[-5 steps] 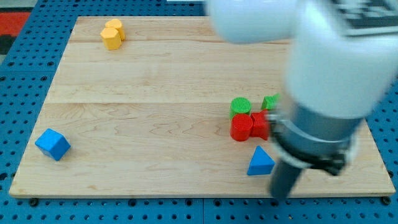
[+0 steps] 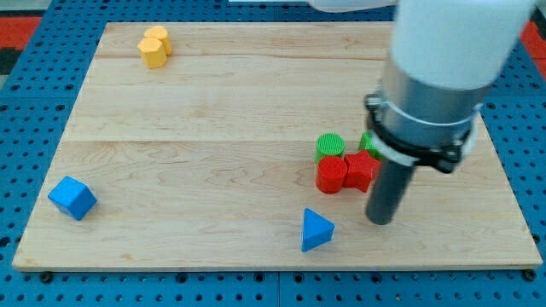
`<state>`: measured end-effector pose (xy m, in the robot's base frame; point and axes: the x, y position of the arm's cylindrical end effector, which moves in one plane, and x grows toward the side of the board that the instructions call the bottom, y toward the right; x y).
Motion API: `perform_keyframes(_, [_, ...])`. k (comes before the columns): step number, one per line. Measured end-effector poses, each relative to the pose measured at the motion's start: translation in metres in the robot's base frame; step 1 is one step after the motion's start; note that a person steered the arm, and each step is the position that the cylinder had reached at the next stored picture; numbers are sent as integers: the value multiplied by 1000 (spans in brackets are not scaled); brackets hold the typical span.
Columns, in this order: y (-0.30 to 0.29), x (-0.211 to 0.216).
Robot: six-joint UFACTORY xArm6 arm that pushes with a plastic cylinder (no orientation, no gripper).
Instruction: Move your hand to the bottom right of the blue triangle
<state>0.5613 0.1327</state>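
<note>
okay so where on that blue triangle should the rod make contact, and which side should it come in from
No gripper here, so it is a push contact. The blue triangle lies alone near the board's bottom edge, pointed corner toward the view's right. My tip stands to its right and slightly higher, by the red blocks. I would come from the lower right and meet a flat face, not that corner.

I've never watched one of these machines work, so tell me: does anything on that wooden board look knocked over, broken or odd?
Nothing looks damaged. The blue triangle lies alone near the board's bottom edge. My tip is to its right and slightly above, not touching it, just below the red and green cluster.
</note>
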Motion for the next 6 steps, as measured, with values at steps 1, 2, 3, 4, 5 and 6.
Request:
perform_keyframes(1, [14, 21])
perform_keyframes(2, [13, 54])
perform_keyframes(3, [9, 57])
perform_keyframes(4, [5, 57])
perform_keyframes(5, [-10, 58])
perform_keyframes(6, [-24, 58])
